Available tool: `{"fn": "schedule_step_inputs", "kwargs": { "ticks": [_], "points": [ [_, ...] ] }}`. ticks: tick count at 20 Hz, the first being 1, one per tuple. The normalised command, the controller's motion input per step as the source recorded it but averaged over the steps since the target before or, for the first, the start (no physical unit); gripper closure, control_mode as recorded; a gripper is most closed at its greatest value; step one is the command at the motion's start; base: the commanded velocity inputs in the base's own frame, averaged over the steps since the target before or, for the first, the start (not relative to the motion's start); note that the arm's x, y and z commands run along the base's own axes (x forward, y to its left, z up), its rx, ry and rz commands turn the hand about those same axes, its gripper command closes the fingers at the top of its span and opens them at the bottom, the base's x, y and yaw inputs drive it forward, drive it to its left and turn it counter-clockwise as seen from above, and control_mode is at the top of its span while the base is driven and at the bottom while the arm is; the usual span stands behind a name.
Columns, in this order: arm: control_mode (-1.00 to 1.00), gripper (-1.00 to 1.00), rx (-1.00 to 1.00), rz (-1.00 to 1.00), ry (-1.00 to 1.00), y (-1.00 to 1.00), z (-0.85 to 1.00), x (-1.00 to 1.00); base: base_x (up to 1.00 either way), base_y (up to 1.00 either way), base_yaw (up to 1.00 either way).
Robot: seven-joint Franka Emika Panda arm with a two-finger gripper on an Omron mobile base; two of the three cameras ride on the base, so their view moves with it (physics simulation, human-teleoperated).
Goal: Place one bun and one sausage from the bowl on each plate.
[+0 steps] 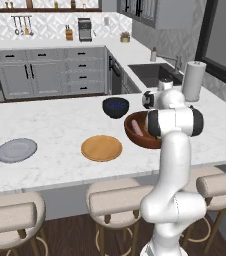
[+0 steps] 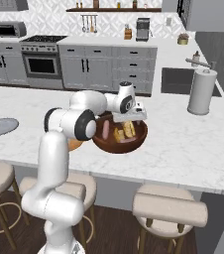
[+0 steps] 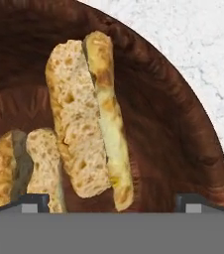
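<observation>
Gripper: the gripper [image 2: 129, 120] hangs just over the wooden bowl [image 2: 136, 143], pointing down into it, jaws spread wide and holding nothing; in the hand view its two dark fingertips [image 3: 33, 201] stand well apart at the bottom edge.
Nearest target: a split bun [image 3: 86, 119] lies between the fingertips in the hand view, its crumb side up, running lengthwise away from the camera.
Second bun: another split bun [image 3: 27, 166] lies just beside the first, nearer the bowl's middle.
Sausages: one pinkish sausage lies in the bowl beside the buns in the right base view; one more shape at the bowl's near side may be a sausage too, but the view is too coarse to be sure.
Bowl position: on the marble island [image 1: 60, 125], near the arm, with a smaller dark bowl [image 1: 116, 107] just behind it.
Tan plate: the wooden-coloured plate [image 1: 101, 148] sits near the bowl and is bare.
Grey plate: the pale grey plate [image 1: 16, 150] sits well apart, toward the far left of the island, also bare.
Done so far: judging by the bare plates, nothing is delivered yet.
Left to do: one bun and one sausage to each plate, four transfers in all.
Step in hand: likely lowering onto the first bun for a grasp.
</observation>
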Motion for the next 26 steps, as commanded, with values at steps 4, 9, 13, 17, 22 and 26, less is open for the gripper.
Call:
{"fn": "schedule_step_inputs", "kwargs": {
  "ticks": [4,9,13,17,22,26],
  "points": [
    [-1.0,-1.0,0.0,0.06,0.0,0.0,-0.31,0.61,0.0,0.0,0.0],
    [-1.0,-1.0,0.0,0.06,0.0,-0.01,-0.34,0.61,0.0,0.0,0.0],
    [-1.0,-1.0,0.0,0.06,0.0,-0.1,-0.26,0.52,0.0,0.0,0.0],
    [-1.0,-1.0,0.01,0.02,0.0,-0.03,-0.25,0.06,0.0,0.0,0.0],
    [-1.0,1.0,0.0,0.0,0.0,0.04,-0.3,-0.24,0.0,0.0,0.0],
    [-1.0,1.0,0.0,-0.05,0.0,0.13,-0.07,-0.48,0.0,0.0,0.0]
  ]
}}
